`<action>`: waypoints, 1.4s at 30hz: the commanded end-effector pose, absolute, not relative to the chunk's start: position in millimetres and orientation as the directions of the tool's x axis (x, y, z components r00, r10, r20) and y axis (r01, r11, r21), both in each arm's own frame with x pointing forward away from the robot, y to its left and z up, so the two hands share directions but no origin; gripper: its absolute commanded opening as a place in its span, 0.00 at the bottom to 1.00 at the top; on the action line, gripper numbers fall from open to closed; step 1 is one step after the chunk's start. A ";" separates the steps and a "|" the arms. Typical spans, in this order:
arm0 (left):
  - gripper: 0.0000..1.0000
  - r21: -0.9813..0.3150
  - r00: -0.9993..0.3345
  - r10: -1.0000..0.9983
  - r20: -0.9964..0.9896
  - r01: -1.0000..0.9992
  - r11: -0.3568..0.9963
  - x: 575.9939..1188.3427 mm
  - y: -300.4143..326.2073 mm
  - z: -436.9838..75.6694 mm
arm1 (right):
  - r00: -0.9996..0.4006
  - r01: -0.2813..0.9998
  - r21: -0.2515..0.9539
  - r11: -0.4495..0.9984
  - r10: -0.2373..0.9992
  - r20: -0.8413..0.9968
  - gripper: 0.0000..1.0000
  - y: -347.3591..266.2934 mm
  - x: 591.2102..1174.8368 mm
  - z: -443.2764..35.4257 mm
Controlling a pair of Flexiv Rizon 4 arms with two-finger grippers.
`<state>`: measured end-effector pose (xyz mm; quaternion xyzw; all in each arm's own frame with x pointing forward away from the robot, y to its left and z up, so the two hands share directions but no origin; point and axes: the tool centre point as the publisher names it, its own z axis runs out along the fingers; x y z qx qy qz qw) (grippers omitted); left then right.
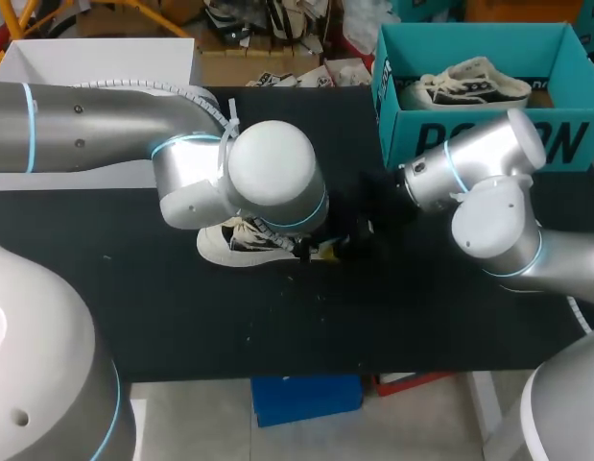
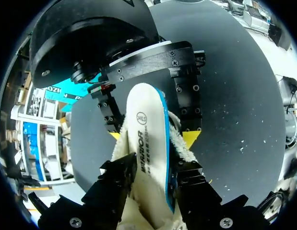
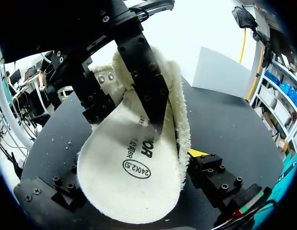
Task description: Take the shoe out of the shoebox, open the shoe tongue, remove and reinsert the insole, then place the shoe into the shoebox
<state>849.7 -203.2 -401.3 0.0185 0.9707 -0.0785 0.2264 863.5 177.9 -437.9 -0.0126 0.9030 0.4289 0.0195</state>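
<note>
The left gripper [image 2: 153, 179] is clamped on the insole [image 2: 144, 139]. The insole's long axis runs straight out from the gripper's fingers [image 2: 120, 175] toward the right gripper [image 3: 136, 179] (whether that one grips, I cannot tell). Both meet at the heel end of the shoe [image 1: 229, 246], which is mostly hidden under the left arm [image 1: 181, 144].

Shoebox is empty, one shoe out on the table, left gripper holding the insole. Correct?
Not empty: the head view shows a shoe lying in the shoebox. Rest holds: a second shoe out on the table, left gripper holding the insole.
</note>
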 end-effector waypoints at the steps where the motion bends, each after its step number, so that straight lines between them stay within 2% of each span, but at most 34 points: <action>1: 0.35 -0.143 -0.897 0.007 -0.443 0.078 0.987 852.2 -213.2 -406.1 | -0.999 -0.038 0.773 0.633 -0.005 -0.045 0.00 177.6 863.7 -438.5; 4: 0.33 -0.147 -0.896 0.011 -0.445 0.085 0.985 853.0 -217.3 -405.0 | -0.999 -0.038 0.773 0.633 -0.005 -0.045 0.00 177.6 863.7 -438.5; 6: 0.29 -0.150 -0.896 0.011 -0.445 0.087 0.985 853.9 -219.0 -404.4 | -0.999 -0.038 0.773 0.633 -0.005 -0.045 0.00 177.6 863.7 -438.5; 7: 0.18 -0.151 -0.896 0.010 -0.444 0.086 0.985 854.5 -219.7 -404.2 | -0.999 -0.038 0.773 0.633 -0.005 -0.045 0.00 177.6 863.7 -438.5; 8: 0.00 -0.151 -0.897 0.006 -0.442 0.081 0.985 855.2 -220.1 -404.0 | -0.999 -0.038 0.773 0.633 -0.005 -0.045 0.00 177.6 863.7 -438.5; 20: 0.00 -0.197 -0.911 0.005 -0.413 0.095 0.976 827.2 -197.5 -385.2 | -0.999 -0.038 0.773 0.633 -0.005 -0.045 0.00 177.6 863.7 -438.5; 36: 0.00 -0.528 -0.961 0.039 -0.274 0.184 0.829 775.2 -201.6 -291.7 | -0.999 -0.038 0.773 0.633 -0.005 -0.045 0.00 177.6 863.7 -438.5; 42: 0.00 -0.705 -0.979 0.096 -0.180 0.197 0.681 765.1 -212.5 -242.5 | -0.999 -0.038 0.773 0.633 -0.005 -0.045 0.00 177.6 863.7 -438.5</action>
